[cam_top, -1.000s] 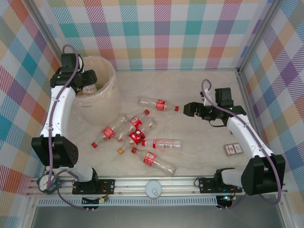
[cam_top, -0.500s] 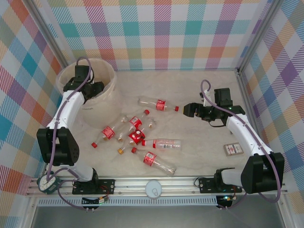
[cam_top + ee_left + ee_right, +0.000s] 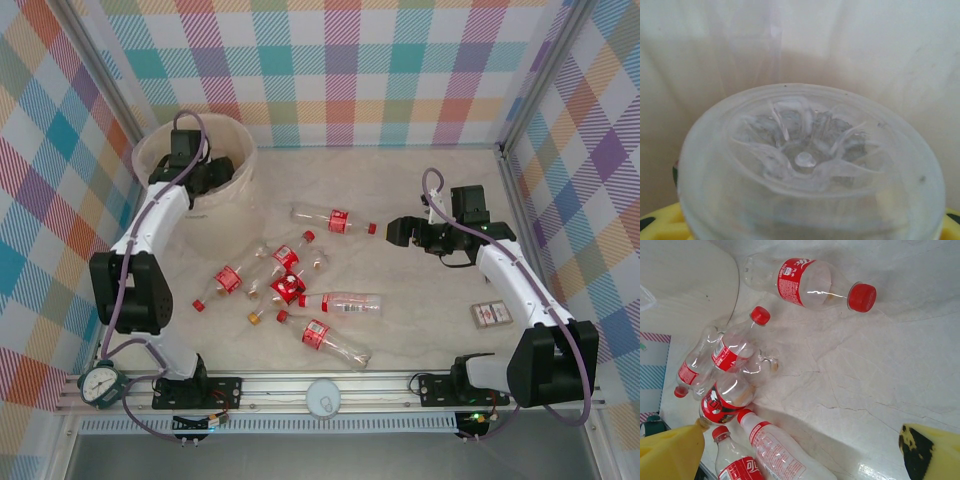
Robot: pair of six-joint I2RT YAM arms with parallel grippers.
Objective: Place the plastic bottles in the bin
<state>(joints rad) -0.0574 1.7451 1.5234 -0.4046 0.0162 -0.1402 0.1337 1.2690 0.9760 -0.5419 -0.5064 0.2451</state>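
The bin [image 3: 148,148] stands at the far left. My left gripper [image 3: 205,176] is down inside its mouth, shut on a clear plastic bottle [image 3: 810,160], whose ribbed base faces the left wrist camera with the bin's cream wall [image 3: 875,50] behind it. Several red-capped bottles [image 3: 285,285] lie in a heap mid-table. One more bottle [image 3: 330,219] lies apart, its red cap [image 3: 862,297] pointing at my right gripper [image 3: 396,231]. That gripper is open and empty, its yellow fingers [image 3: 935,452] wide apart above bare table.
A small flat red-and-white box [image 3: 490,315] lies at the right beside the right arm. A white round disc [image 3: 323,397] sits on the front rail and a dial gauge [image 3: 100,383] at the front left. Checked walls close in three sides.
My left arm has swung right with the bottle, from the bin's left side to inside its mouth. The bin has shifted a little toward the back wall. The right arm has not moved.
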